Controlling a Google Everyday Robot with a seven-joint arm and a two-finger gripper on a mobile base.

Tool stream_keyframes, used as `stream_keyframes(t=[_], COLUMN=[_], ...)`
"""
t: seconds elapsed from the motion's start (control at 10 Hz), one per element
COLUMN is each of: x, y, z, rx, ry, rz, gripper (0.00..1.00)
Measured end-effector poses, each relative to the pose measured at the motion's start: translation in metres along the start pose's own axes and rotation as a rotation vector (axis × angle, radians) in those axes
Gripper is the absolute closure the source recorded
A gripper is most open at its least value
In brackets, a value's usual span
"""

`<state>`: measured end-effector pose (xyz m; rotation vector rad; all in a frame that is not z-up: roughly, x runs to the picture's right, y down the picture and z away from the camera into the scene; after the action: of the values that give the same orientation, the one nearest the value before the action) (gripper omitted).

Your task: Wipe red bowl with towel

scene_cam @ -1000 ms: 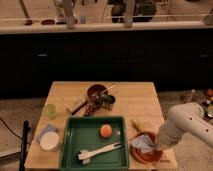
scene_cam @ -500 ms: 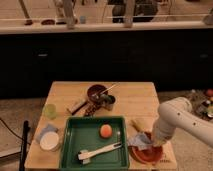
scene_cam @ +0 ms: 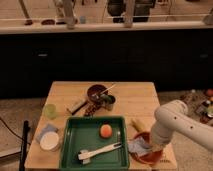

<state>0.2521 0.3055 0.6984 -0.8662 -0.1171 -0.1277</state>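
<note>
The red bowl (scene_cam: 150, 156) sits at the front right corner of the wooden table (scene_cam: 130, 100). A pale towel (scene_cam: 139, 146) lies bunched in its left part. The white arm reaches in from the right and bends down over the bowl. My gripper (scene_cam: 154, 146) is at the arm's lower end, held above the bowl at the towel; the arm's bulk hides its tip.
A green tray (scene_cam: 75, 145) holds an orange fruit (scene_cam: 105, 130) and a white brush (scene_cam: 99, 151). A dark bowl (scene_cam: 96, 92), a dark cup (scene_cam: 108, 102), a green cup (scene_cam: 49, 110) and a white bowl (scene_cam: 50, 141) stand on the table. A yellowish object (scene_cam: 138, 124) lies behind the red bowl.
My gripper has stayed nearly in place over the red bowl. The towel has shifted towards the bowl's left side.
</note>
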Motion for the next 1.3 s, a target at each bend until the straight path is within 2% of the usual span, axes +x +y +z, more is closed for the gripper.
stream_keyframes(t=[0.2,0.7,1.1,1.3], x=[0.003,0.036,0.059,0.057], y=[0.014,0.008,-0.019,-0.037], z=[-0.002,-0.011,-0.009,-0.011], rx=[0.000,0.008,0.000,-0.002], ry=[0.001,0.021,0.030,0.032], rz=[0.000,0.065,0.121,0.117], gripper=[1.00,1.00,1.00,1.00])
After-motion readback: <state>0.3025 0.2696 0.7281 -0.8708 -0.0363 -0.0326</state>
